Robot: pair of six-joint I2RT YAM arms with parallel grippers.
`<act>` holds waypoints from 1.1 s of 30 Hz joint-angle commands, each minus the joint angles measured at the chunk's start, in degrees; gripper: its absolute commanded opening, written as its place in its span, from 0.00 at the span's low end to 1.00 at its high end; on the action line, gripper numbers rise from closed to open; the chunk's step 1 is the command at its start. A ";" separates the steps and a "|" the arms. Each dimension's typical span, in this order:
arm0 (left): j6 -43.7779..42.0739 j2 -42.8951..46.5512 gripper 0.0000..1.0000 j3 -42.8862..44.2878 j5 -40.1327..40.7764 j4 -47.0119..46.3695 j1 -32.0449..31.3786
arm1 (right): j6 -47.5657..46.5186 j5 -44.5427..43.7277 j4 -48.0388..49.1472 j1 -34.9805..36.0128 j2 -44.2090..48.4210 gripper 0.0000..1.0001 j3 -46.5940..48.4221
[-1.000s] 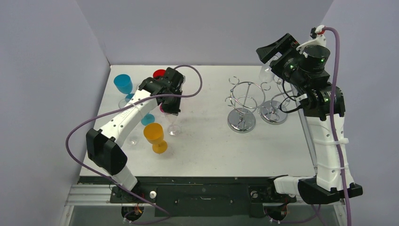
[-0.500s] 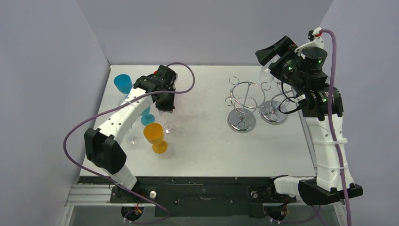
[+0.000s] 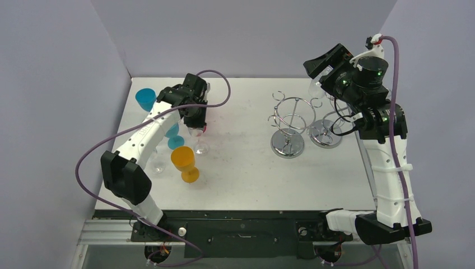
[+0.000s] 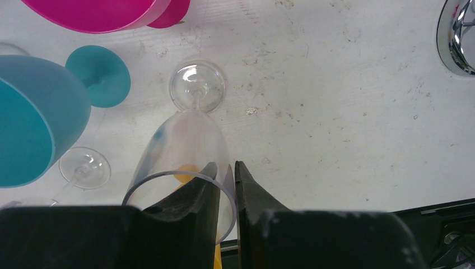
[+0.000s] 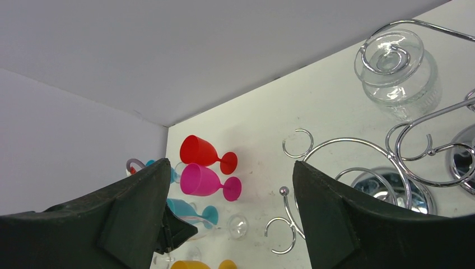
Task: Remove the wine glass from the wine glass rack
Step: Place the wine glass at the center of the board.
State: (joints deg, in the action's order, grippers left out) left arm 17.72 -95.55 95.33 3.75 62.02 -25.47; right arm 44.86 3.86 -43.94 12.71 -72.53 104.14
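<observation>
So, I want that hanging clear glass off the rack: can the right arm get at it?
Probably yes: its open fingers are close to the glass, nothing between, though not yet lined up on it.

Two chrome wire stands on round mirror bases toward 3 o'clock of the table: wine glass rack [image 3: 287, 130], with second rack [image 3: 326, 134] just beside at its 3 o'clock. Hangs bowl-down from a spiral hook at the second rack's 12 o'clock: hanging wine glass [image 5: 399, 78], clear. Stands foot-down, well apart at 9 o'clock: standing wine glass [image 4: 190, 140], clear.
</observation>
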 commanded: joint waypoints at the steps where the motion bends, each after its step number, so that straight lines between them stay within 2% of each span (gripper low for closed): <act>1: -1.01 -0.10 0.11 3.15 -0.84 -1.27 0.34 | 0.37 0.27 2.62 -0.41 1.23 0.75 -0.44; 12: -1.18 -1.12 0.16 3.32 -0.91 -1.34 0.34 | 0.42 0.36 2.93 -0.41 1.57 0.75 -1.30; 33: -1.28 0.93 0.48 11.17 1.52 2.99 -0.38 | 0.21 -0.25 2.68 -1.46 1.43 0.76 -0.52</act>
State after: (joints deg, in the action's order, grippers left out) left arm 17.21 -96.77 102.67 4.36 63.88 -25.45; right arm 45.47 3.84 -43.33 11.94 -72.29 102.83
